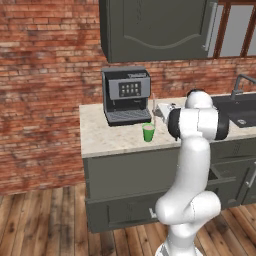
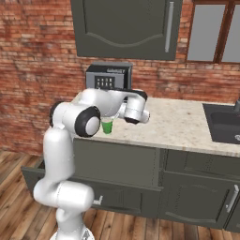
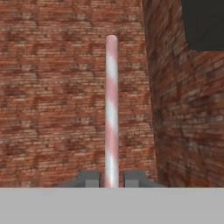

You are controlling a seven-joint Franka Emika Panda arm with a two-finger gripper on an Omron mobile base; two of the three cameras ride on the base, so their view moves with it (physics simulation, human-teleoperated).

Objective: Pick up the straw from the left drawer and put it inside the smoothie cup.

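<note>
My gripper (image 3: 111, 179) is shut on the straw (image 3: 111, 109), a thin pink-and-white striped stick that runs straight out from between the fingertips toward the brick wall. In the left base view the gripper (image 1: 159, 112) hangs over the counter with the straw (image 1: 154, 102) roughly upright, just above and right of the smoothie cup (image 1: 148, 132). The small green cup (image 2: 107, 125) stands on the counter in front of the coffee machine, partly behind my forearm in the right base view. The left drawer (image 2: 30, 176) juts out open beside my base.
A black coffee machine (image 1: 126, 95) stands at the back of the pale stone counter (image 1: 110, 140), close behind the cup. A dark wall cabinet (image 1: 155, 27) hangs above. A sink (image 2: 225, 123) with a tap lies to the right.
</note>
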